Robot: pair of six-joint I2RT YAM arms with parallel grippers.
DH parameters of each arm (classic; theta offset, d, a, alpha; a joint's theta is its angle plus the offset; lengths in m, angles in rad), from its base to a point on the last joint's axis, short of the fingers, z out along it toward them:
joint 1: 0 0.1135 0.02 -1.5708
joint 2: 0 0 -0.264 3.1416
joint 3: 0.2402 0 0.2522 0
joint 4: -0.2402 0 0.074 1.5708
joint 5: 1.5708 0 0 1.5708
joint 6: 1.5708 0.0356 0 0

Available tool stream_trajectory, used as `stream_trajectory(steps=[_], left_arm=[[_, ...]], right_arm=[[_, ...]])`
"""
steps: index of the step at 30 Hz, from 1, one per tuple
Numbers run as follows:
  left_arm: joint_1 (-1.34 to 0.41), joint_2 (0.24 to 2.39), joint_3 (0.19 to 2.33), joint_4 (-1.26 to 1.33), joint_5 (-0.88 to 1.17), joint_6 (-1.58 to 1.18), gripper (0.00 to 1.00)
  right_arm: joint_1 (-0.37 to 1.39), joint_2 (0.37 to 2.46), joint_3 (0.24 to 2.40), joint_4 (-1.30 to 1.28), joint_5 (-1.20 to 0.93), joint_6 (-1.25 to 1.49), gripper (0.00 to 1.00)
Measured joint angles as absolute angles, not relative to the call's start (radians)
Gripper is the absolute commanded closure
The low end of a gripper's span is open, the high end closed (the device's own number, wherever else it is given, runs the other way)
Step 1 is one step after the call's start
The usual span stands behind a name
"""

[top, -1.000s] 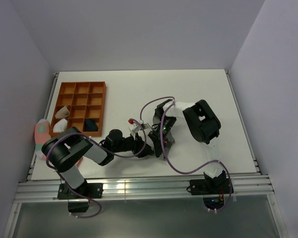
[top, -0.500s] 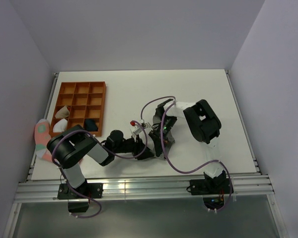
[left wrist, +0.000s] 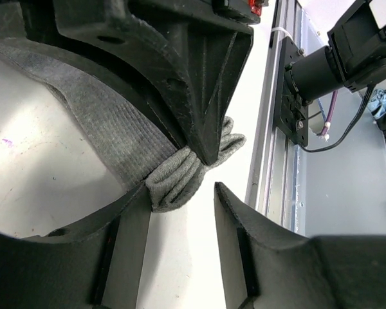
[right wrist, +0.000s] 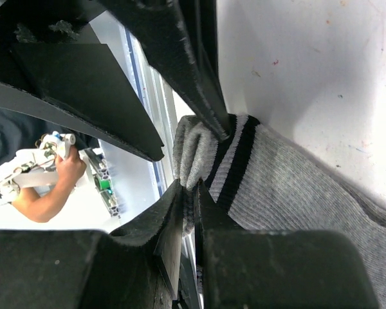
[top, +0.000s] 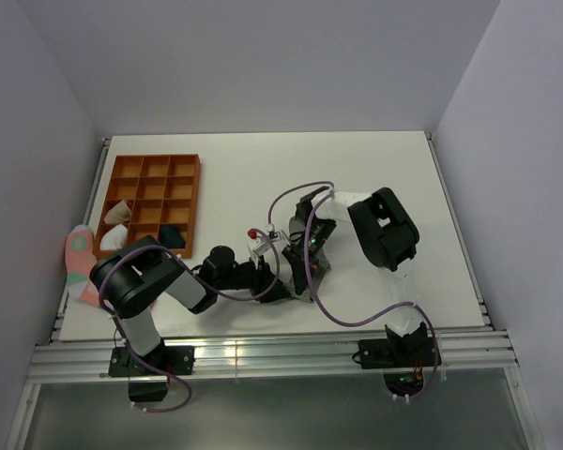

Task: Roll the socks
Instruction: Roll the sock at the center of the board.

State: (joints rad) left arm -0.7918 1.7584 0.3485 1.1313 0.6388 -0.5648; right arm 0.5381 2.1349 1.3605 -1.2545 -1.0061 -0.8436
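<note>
Right wrist view: R end effector (right wrist: 192, 185) pinched tight on grey sock (right wrist: 296, 193) at striped cuff, anchoring it; L end effector (left wrist: 180, 199) half-wide right beside, prob. to take the bunch.

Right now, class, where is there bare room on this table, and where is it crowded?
Bare table: the far strip from tray to right edge, and right of the right arm. Crowded: centre, both arms at the grey sock.

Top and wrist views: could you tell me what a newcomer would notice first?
In the centre, the right tool is shut on the grey sock at its striped cuff, the left tool open around its bunched end. An orange tray and a pink sock sit far left.
</note>
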Motion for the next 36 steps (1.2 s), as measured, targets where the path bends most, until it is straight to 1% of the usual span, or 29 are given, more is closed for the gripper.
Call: stream_trajectory(steps=[6, 7, 9, 11, 15, 19, 22, 23, 25, 26, 29, 36], left_arm=[[-0.797, 1.759, 0.367, 1.103, 0.628, -0.56, 0.59], [-0.799, 1.759, 0.372, 1.093, 0.626, -0.56, 0.62], [-0.801, 1.759, 0.379, 1.079, 0.621, -0.559, 0.65], [-0.802, 1.759, 0.385, 1.068, 0.619, -0.557, 0.71], [-0.807, 1.759, 0.406, 1.033, 0.611, -0.548, 0.77], [-0.81, 1.769, 0.423, 1.009, 0.603, -0.538, 0.86], [-0.815, 1.774, 0.44, 0.98, 0.593, -0.532, 0.89], [-0.817, 1.775, 0.448, 0.965, 0.585, -0.53, 0.91], [-0.823, 1.777, 0.464, 0.938, 0.573, -0.518, 0.93], [-0.826, 1.777, 0.472, 0.926, 0.567, -0.515, 0.94], [-0.833, 1.778, 0.492, 0.888, 0.544, -0.506, 0.96], [-0.841, 1.777, 0.521, 0.833, 0.492, -0.491, 0.97]], right_arm=[[0.531, 2.134, 1.35, -1.243, -0.999, -0.829, 0.85], [0.531, 2.134, 1.348, -1.241, -0.997, -0.827, 0.85], [0.531, 2.134, 1.346, -1.235, -0.991, -0.822, 0.85], [0.531, 2.132, 1.343, -1.224, -0.985, -0.814, 0.85], [0.531, 2.123, 1.327, -1.2, -0.972, -0.795, 0.84], [0.531, 2.113, 1.317, -1.174, -0.954, -0.772, 0.82], [0.531, 2.101, 1.31, -1.152, -0.936, -0.749, 0.78], [0.531, 2.088, 1.3, -1.136, -0.927, -0.739, 0.74], [0.531, 2.061, 1.286, -1.109, -0.909, -0.717, 0.71], [0.531, 2.038, 1.275, -1.089, -0.896, -0.7, 0.67], [0.531, 1.972, 1.25, -1.031, -0.859, -0.649, 0.64], [0.521, 1.857, 1.211, -0.902, -0.728, -0.497, 0.63]])
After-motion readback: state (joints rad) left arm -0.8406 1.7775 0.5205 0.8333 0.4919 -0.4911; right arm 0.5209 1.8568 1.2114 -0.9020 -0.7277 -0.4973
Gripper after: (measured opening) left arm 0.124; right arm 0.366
